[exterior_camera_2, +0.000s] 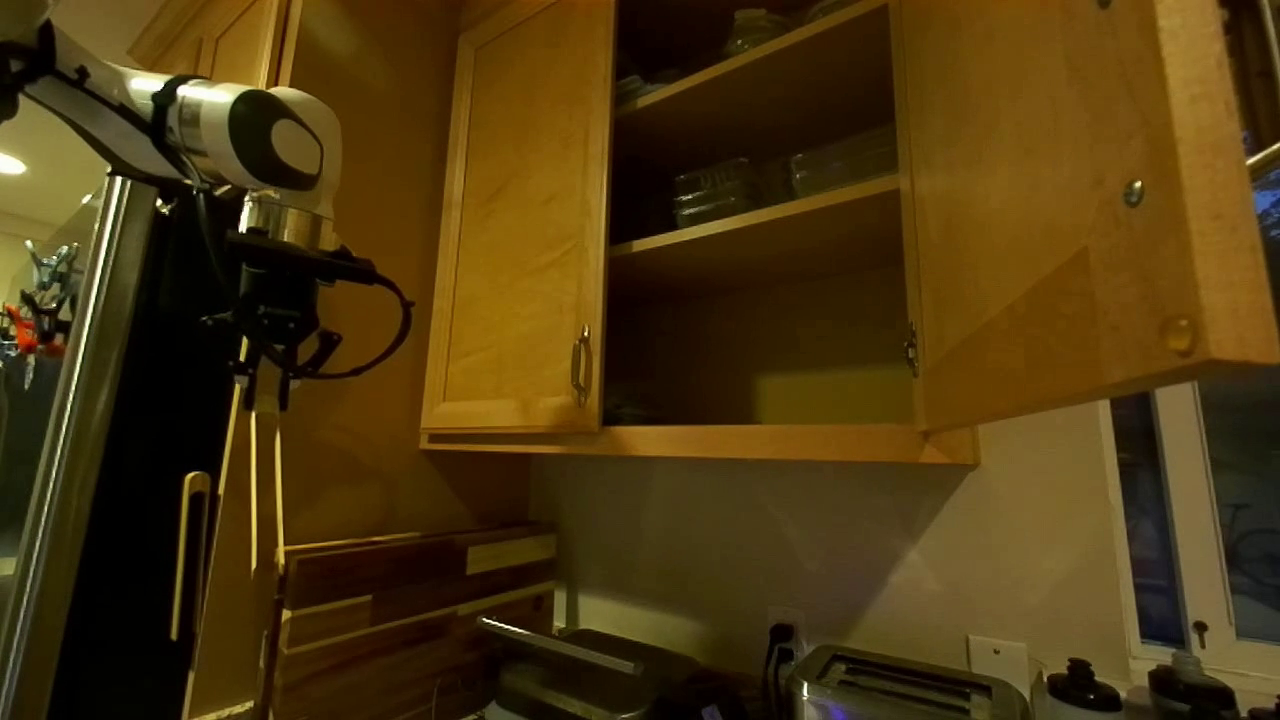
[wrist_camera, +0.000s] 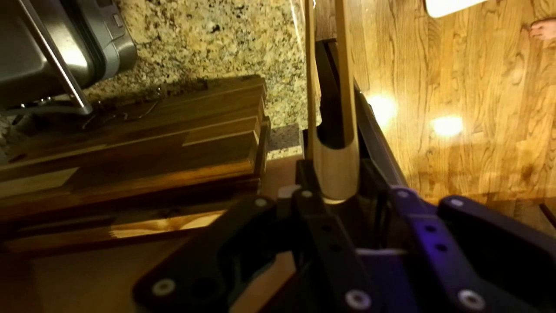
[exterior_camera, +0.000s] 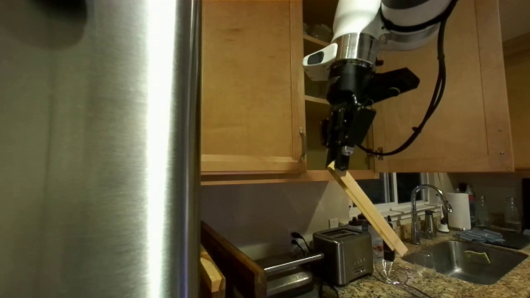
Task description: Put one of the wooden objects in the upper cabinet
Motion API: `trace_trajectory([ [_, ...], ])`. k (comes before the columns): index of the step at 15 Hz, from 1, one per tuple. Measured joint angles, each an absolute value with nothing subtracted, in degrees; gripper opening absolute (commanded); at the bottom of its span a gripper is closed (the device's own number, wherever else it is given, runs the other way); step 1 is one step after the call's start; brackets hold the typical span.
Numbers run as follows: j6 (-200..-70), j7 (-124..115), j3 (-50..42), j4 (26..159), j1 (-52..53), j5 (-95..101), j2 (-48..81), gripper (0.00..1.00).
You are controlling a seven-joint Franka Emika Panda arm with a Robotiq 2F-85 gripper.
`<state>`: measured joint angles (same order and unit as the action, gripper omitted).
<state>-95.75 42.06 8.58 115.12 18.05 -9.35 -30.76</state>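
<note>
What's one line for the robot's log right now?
hand: gripping wooden tongs | upper cabinet: one door open | placing: not yet done

In both exterior views I see a brushed-steel fridge (exterior_camera: 103,157) at left, a boxy silver toaster (exterior_camera: 348,256) low, right of centre, a dark white-framed window (exterior_camera_2: 1190,510) at right

Wooden tongs (exterior_camera: 369,208), held aslant, upper cabinet (exterior_camera_2: 760,442) open
</note>
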Motion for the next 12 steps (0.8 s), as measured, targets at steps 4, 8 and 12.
trace_trajectory([
  [4, -93.5, 41.7, 8.7, 114.4, 18.1, -9.1, -30.5, 0.28],
  [8, -93.5, 41.7, 8.7, 114.4, 18.1, -9.1, -30.3, 0.28],
  [12, -93.5, 41.7, 8.7, 114.4, 18.1, -9.1, -30.2, 0.09],
])
